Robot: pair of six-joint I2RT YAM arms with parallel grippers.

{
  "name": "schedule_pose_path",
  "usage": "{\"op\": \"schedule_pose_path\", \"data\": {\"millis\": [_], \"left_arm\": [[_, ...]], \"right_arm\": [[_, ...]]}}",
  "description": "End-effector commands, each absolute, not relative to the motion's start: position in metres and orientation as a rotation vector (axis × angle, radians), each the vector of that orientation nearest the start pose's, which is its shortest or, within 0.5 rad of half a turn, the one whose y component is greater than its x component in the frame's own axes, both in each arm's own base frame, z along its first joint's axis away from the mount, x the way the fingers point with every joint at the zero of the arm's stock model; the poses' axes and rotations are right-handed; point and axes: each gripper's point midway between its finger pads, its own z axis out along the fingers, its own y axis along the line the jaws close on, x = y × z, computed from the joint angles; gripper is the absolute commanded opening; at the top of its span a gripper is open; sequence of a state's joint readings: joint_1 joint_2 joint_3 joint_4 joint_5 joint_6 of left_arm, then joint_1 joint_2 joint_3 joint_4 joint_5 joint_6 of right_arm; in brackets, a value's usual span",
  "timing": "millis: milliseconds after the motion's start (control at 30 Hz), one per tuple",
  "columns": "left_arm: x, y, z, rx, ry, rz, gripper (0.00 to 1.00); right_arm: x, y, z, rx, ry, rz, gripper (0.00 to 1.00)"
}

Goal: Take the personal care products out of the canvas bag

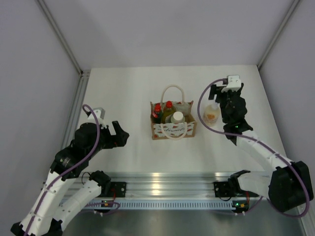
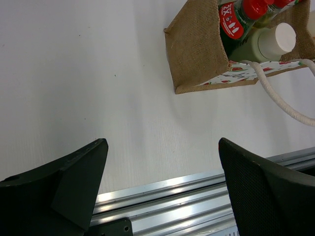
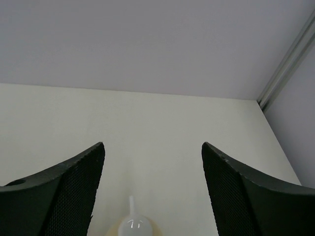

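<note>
The canvas bag [image 1: 172,130] stands upright mid-table with its back cream handle up and its front one flopped forward. Inside it are the dark green bottle with red cap [image 1: 157,112], the yellow bottle with red cap [image 1: 168,110] and the pale green bottle with white cap [image 1: 177,118]. The bag [image 2: 194,46] and the white cap [image 2: 278,39] also show in the left wrist view. The cream pump bottle [image 1: 211,113] stands on the table right of the bag. My right gripper [image 1: 222,92] is open just above it; its pump top [image 3: 132,225] shows low between my fingers. My left gripper [image 1: 120,133] is open and empty, left of the bag.
A metal rail [image 1: 162,179] runs along the table's near edge, under my left gripper [image 2: 162,143]. Grey walls and frame posts [image 1: 274,37] close in the table [image 1: 128,93] at the back and sides.
</note>
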State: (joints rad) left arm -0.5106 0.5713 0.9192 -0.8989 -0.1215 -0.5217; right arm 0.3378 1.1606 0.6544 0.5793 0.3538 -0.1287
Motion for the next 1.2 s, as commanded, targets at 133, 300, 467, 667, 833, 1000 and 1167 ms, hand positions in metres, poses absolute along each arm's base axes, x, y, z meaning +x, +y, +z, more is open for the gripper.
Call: {"op": "schedule_pose_path", "data": {"millis": [133,300,467,667,833,1000,1167], "left_arm": [[0.183,-0.100,0.239,-0.092,2.124,-0.483,0.98],[0.189,-0.103,0.242,-0.097,2.140,-0.479,0.98],[0.196,-0.133,0.255,-0.078,2.128,-0.643,0.98],[0.221,-0.172,0.265,-0.097,2.121,-0.815,0.98],[0.249,-0.195,0.265,-0.108,2.116,-0.869,0.98],[0.278,-0.203,0.240,-0.128,2.175,-0.794,0.98],[0.289,-0.217,0.216,-0.114,2.227,-0.769,0.98]], "right_arm": [[0.374,0.094,0.339,-0.029,1.463,0.162,0.83],[0.356,0.137,0.352,-0.116,1.484,0.445,1.00],[0.323,0.174,0.352,-0.197,1.469,0.748,0.99],[0.318,0.209,0.317,-0.404,1.732,0.820,1.00],[0.320,0.221,0.267,-0.520,1.989,0.568,0.99],[0.326,0.236,0.240,-0.572,2.099,0.336,0.98],[0.327,0.252,0.213,-0.620,2.171,0.288,0.95]]}}
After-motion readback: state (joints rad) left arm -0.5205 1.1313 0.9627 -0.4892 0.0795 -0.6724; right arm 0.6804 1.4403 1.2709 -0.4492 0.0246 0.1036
